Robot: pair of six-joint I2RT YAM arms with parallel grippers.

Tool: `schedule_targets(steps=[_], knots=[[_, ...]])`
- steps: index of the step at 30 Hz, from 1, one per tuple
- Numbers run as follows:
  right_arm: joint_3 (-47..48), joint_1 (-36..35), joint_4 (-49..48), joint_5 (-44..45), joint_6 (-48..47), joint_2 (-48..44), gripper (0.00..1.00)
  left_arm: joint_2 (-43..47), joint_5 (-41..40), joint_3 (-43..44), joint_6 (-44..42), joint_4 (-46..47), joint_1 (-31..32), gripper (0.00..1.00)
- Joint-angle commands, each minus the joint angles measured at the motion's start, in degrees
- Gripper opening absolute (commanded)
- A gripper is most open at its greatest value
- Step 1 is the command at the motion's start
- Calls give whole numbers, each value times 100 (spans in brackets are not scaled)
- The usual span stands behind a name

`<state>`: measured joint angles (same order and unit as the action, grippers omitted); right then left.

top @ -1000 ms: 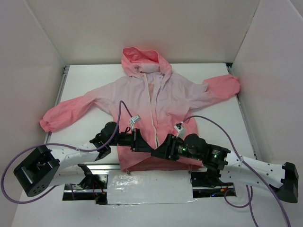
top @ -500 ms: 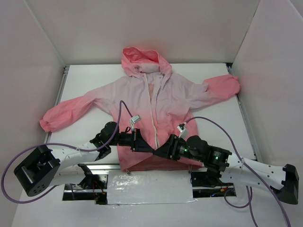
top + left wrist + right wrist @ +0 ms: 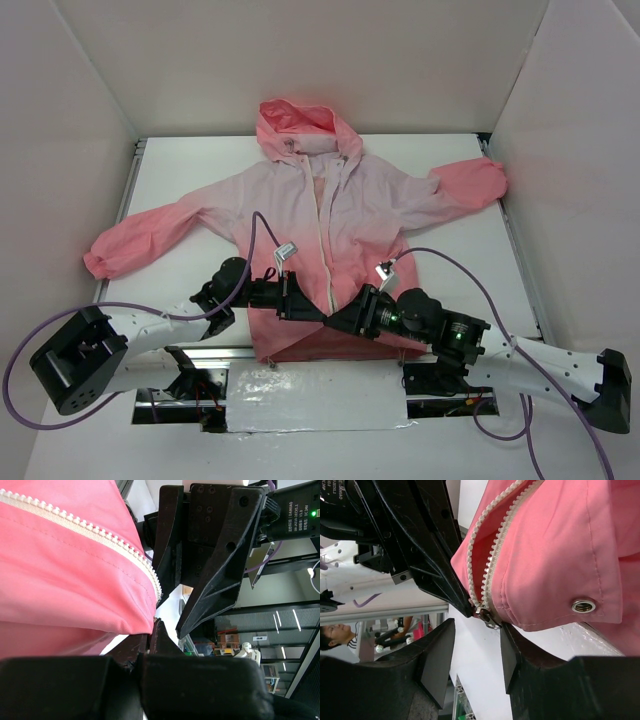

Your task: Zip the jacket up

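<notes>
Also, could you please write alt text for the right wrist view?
The right claw is open at the metal zipper slider on the coral-pink jacket hem, with the white teeth parted above it. The left claw grips the hem edge beside it, and a metal eyelet sits to the right.

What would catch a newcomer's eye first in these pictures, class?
The pink jacket lies spread across the white table, hood farthest away. At its coral hem the left pincer and right pincer face each other at the white zipper, whose slider sits between the right pincer's fingers.
</notes>
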<state>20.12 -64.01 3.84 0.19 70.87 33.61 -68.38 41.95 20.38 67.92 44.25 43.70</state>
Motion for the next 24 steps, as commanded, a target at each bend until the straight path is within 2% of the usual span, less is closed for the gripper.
schedule_targets(steps=[1,6,13,24], knots=[[36,-42,-357,113,-29,-91,48,26,120,54,11,383,24,0],[-26,-50,-331,122,14,-152,43,9,120,18,19,418,24,0],[-26,-50,-85,192,32,-258,32,0,129,18,19,462,24,0],[-43,-42,117,228,58,-451,34,-61,138,18,-16,479,59,0]])
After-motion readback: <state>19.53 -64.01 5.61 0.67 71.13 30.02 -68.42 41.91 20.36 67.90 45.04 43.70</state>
